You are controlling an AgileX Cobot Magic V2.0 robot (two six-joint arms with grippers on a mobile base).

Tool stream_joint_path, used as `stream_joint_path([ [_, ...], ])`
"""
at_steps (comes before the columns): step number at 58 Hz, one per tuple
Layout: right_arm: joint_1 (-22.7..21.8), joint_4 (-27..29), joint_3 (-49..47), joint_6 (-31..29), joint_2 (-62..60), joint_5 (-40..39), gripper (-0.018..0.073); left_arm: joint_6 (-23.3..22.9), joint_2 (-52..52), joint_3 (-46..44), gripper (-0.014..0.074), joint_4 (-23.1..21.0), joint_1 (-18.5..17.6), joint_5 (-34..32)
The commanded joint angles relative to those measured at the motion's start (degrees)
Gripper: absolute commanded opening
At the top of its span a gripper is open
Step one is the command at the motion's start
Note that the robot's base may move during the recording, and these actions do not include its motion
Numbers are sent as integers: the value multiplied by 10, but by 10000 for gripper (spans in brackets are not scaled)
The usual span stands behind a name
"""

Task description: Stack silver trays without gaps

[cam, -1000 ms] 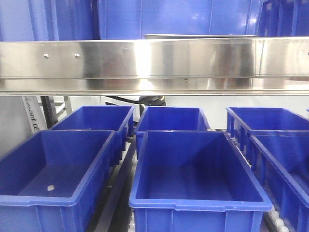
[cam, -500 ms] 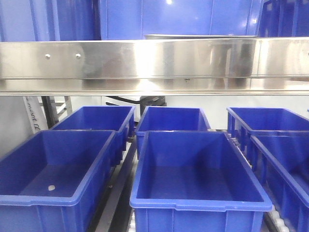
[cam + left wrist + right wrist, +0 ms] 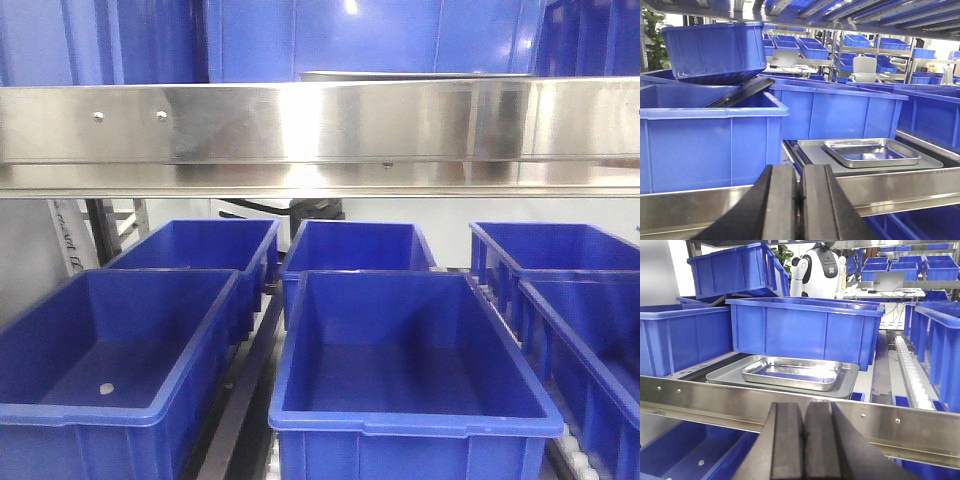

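A small shiny silver tray (image 3: 872, 152) lies inside a wider, flatter silver tray (image 3: 815, 152) on the upper shelf, behind the steel rail. The right wrist view shows the same pair: the small tray (image 3: 792, 372) resting in the big one (image 3: 850, 374). From the front only a thin tray rim (image 3: 415, 75) peeks over the steel band (image 3: 320, 135). My left gripper (image 3: 800, 169) is shut with nothing in it, below and short of the rail, left of the trays. The right gripper (image 3: 803, 406) is also shut and empty, in front of the rail and centred on the trays.
Blue plastic bins surround the trays: a large one (image 3: 710, 135) to the left, one behind (image 3: 800, 330), more on the right (image 3: 940, 350). A tilted bin (image 3: 715, 50) leans on top at the left. Open bins (image 3: 410, 350) fill the lower shelf. A roller track (image 3: 912, 375) runs right.
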Motion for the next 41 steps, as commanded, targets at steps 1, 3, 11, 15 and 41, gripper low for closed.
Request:
stream_joint_path([
  [1, -3, 0, 1, -5, -3, -14, -80, -2, -3, 1, -6, -2, -1, -5],
  [3, -3, 0, 1, -5, -3, -14, -80, -2, -3, 1, -6, -2, -1, -5],
  [11, -3, 0, 1, -5, -3, -14, -80, -2, -3, 1, -6, -2, -1, -5],
  [15, -3, 0, 1, -5, -3, -14, -80, -2, -3, 1, -6, -2, -1, -5],
  [41, -47, -90, 47, -5, -55, -114, -80, -2, -3, 1, -6, -2, -1, -5],
])
